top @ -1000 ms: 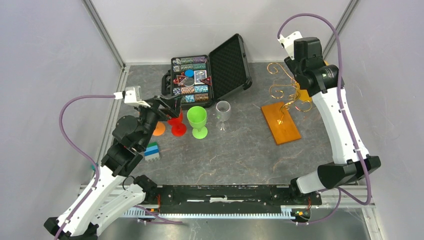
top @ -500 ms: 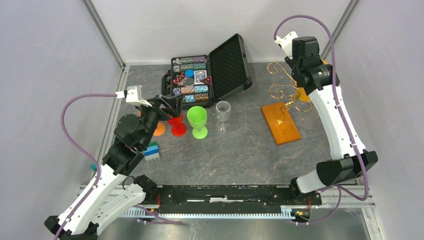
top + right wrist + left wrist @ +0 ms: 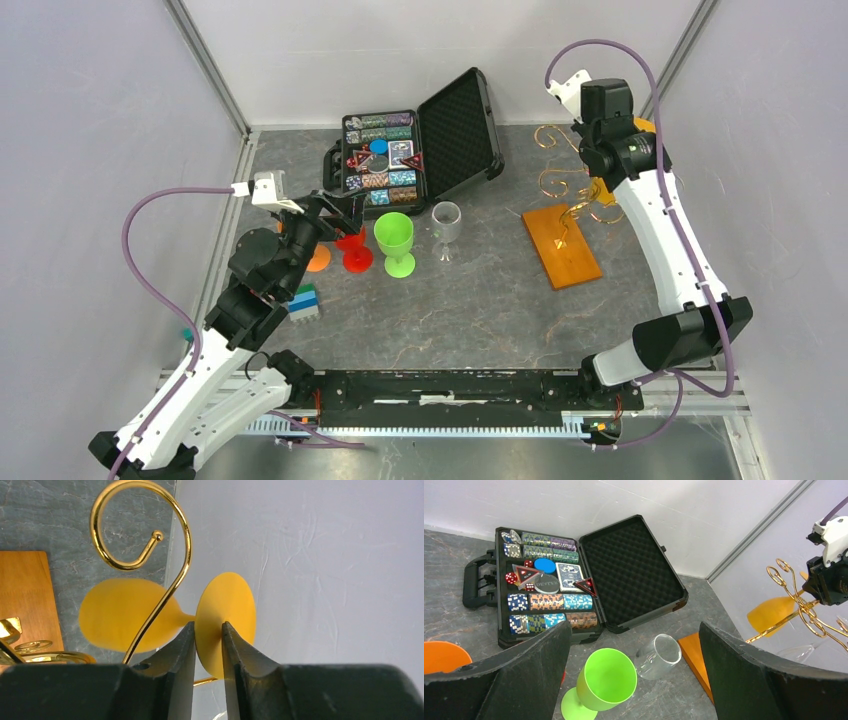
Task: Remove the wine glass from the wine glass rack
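Yellow-orange plastic wine glass (image 3: 125, 615) hung by its stem in the gold wire wine glass rack with the flat orange-brown base (image 3: 562, 247): bowl behind the rack's big curl, round foot on the wall side. Right gripper (image 3: 207, 630) still closing on that foot, one finger to each face, no more than a pinch near the rim.

Plenty to go wrong from here. Could twist the disc out of the pads, gripped so close to its edge with the bowl's weight off to one side. Could catch the stem on the scroll if pulled straight up instead of slid out along the wire's open end. Would then drag or tip the rack, light as it looks and pinned by nothing. Hardly any room beyond the rack either, with the side wall right there, so a wide swing risks a bump.

Left gripper (image 3: 634, 625) spread wide and empty, well away from the rack over the red plastic goblet (image 3: 606, 682), so no help steadying that base
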Motion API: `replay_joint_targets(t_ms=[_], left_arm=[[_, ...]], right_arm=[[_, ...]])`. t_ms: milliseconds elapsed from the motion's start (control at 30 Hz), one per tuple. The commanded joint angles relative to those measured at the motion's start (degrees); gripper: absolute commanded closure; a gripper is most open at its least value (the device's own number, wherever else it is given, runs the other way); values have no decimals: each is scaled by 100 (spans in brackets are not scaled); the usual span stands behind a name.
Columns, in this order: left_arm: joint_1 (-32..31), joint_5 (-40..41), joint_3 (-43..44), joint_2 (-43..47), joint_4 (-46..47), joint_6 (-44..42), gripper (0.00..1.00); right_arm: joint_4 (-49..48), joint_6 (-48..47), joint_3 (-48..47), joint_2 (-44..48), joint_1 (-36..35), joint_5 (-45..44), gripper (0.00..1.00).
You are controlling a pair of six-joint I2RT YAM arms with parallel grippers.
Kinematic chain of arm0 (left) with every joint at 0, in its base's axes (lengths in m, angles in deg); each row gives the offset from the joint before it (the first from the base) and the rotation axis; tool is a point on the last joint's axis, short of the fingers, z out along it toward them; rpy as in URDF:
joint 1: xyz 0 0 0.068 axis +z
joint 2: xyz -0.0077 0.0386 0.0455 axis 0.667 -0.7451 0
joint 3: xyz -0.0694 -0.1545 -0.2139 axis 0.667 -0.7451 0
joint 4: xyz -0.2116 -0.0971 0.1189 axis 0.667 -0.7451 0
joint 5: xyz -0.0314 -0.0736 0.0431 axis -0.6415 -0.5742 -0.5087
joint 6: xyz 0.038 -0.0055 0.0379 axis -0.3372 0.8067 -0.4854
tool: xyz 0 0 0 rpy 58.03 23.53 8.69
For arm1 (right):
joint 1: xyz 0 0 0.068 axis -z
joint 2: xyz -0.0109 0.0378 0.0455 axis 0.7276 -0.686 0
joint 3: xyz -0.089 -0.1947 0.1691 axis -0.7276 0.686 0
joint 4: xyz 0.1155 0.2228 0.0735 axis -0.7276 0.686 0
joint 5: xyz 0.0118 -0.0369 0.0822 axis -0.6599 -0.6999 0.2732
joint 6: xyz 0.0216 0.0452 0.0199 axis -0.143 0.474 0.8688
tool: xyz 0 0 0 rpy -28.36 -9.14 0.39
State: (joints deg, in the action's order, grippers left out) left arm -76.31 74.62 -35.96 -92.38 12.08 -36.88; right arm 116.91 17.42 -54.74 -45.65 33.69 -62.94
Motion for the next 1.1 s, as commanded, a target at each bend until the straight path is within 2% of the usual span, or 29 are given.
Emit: replay_joint_targets(t_ms=[0, 133, 333, 567, 733, 1067], left_arm=[[2, -4, 67, 10, 246, -223, 0], [-5, -30, 57, -7, 257, -199, 0], [-2, -57, 66, -2, 255, -196, 0], [-1, -66, 57, 4, 258, -192, 0], [-1, -57, 40, 11, 269, -187, 0], [-5, -127, 23, -46, 309, -126, 0]], right_arm=[[-274, -11, -10, 171, 30, -211, 71], [-330, -39, 35, 288, 26, -278, 78], [-424, -66, 89, 351, 30, -456, 100], [-721, -403, 347, 407, 19, -976, 100], [-1461, -1116, 821, 596, 8, -1739, 100], [-1393, -1306, 926, 825, -14, -1470, 100]])
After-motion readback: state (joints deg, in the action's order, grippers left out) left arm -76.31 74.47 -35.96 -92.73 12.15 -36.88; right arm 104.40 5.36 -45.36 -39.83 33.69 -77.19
